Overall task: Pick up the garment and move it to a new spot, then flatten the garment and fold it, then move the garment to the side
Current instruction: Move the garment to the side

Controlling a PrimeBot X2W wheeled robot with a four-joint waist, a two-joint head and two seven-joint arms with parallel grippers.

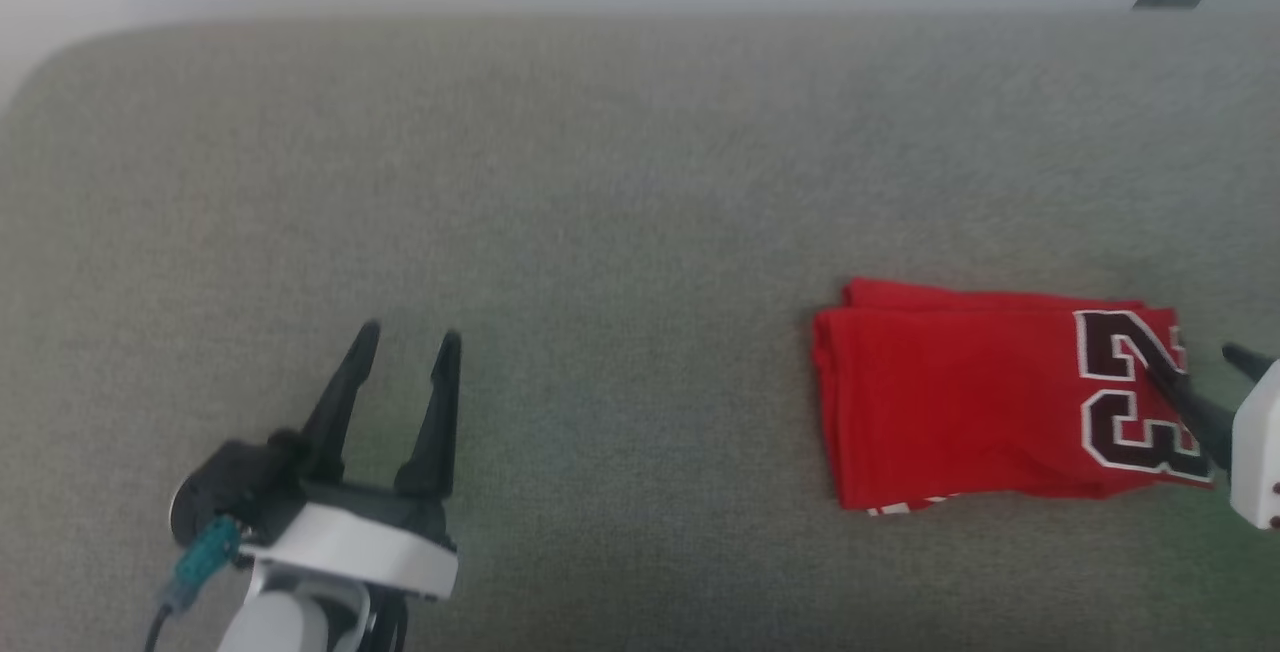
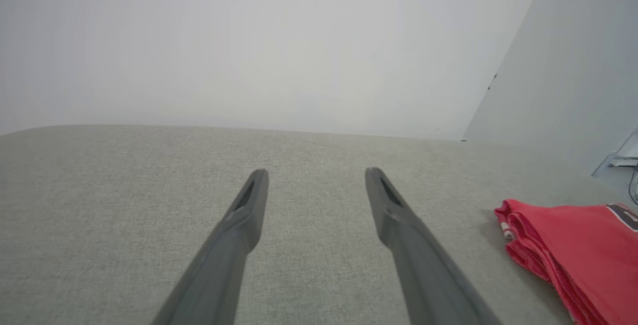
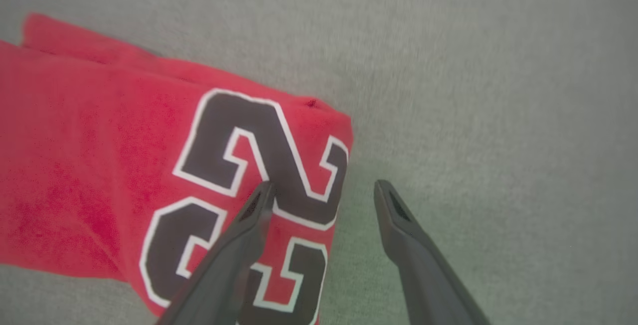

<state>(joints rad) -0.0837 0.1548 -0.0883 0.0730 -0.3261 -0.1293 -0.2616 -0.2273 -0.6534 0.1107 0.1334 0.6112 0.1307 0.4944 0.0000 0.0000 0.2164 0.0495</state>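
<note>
Here the folded garment [image 1: 960,402] lay on the grey fabric surface [image 1: 600,182]; the left gripper [image 1: 410,332], well away, and the right gripper [image 3: 324,184], straddling its edge, both held fingers wide, empty.

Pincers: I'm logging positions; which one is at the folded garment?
The right pincer: its fingers straddle the numbered edge of the red garment. The left pincer hangs apart over bare grey surface.

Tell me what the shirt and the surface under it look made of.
Shirt: soft matte knit cloth, maybe cotton or polyester; its folded layers bunch limply at the edge. Surface: grey-green woven fabric, matte, with a fine visible weave; likely upholstery.
</note>
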